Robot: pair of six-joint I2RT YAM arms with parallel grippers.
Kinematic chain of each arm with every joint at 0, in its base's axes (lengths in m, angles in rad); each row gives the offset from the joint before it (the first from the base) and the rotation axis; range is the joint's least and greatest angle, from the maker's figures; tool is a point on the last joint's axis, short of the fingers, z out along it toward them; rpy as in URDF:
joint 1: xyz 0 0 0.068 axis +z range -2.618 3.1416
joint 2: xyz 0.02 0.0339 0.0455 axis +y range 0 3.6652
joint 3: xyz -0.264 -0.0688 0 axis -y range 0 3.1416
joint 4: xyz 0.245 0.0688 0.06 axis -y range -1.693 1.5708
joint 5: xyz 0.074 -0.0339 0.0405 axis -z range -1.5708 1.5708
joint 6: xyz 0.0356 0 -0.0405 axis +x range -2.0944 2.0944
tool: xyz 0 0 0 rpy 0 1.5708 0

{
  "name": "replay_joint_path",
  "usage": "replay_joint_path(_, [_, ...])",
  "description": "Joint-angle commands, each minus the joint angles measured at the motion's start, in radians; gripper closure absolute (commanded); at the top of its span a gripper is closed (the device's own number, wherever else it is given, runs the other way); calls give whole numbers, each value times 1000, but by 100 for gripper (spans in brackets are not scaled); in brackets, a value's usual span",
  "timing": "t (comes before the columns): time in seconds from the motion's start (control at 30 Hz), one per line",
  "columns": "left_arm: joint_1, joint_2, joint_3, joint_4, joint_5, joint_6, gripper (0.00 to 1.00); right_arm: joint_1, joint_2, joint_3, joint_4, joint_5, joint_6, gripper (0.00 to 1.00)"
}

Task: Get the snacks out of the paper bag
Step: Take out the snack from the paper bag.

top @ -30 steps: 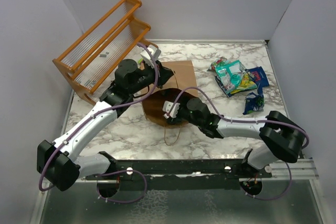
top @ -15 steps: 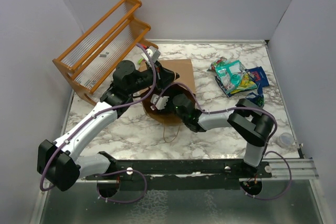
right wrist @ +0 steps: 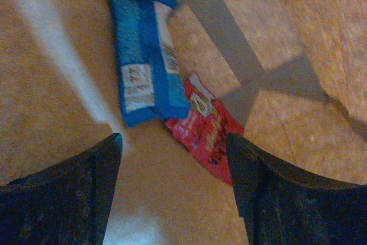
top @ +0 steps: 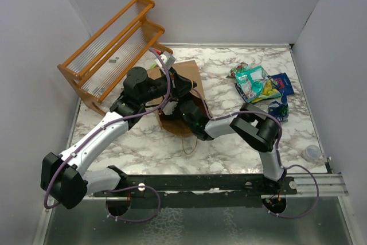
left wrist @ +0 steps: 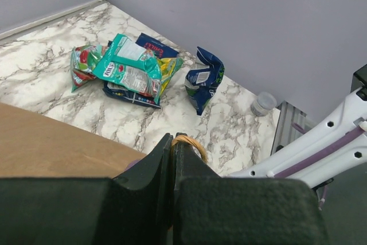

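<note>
The brown paper bag (top: 186, 73) lies on the marble table with its mouth toward the arms; it also shows in the left wrist view (left wrist: 46, 142). My left gripper (top: 176, 87) is shut on the bag's twisted paper handle (left wrist: 190, 143) and holds it up. My right gripper (right wrist: 174, 142) is open inside the bag; from above it is hidden by the paper. Just ahead of its fingertips lie a blue packet (right wrist: 143, 55) and a red packet (right wrist: 209, 133) on the bag's inner wall. A pile of teal, yellow and blue snacks (top: 256, 82) lies outside at the right.
An orange wooden rack (top: 112, 53) stands at the back left. A dark blue packet (top: 277, 111) lies apart from the pile. A small clear cup (top: 312, 153) sits near the right wall. Grey walls close in on three sides.
My right arm has pushed its wrist farther left and deeper into the bag, and its elbow has swung in. The left gripper keeps hold of the handle; the bag's top has shifted slightly.
</note>
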Motion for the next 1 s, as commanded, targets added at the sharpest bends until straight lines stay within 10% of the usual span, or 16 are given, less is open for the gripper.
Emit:
replay_joint_path(0.0, [-6, -20, 0, 40, 37, -7, 100, -27, 14, 23, 4, 8, 73, 29])
replay_joint_path(0.37, [-1, -29, 22, -79, -160, 55, 100, -30, -171, -166, -14, -64, 129, 35])
replay_joint_path(0.97, [3, -9, -2, 8, 11, 36, 100, -35, 11, -4, 148, -177, 279, 24])
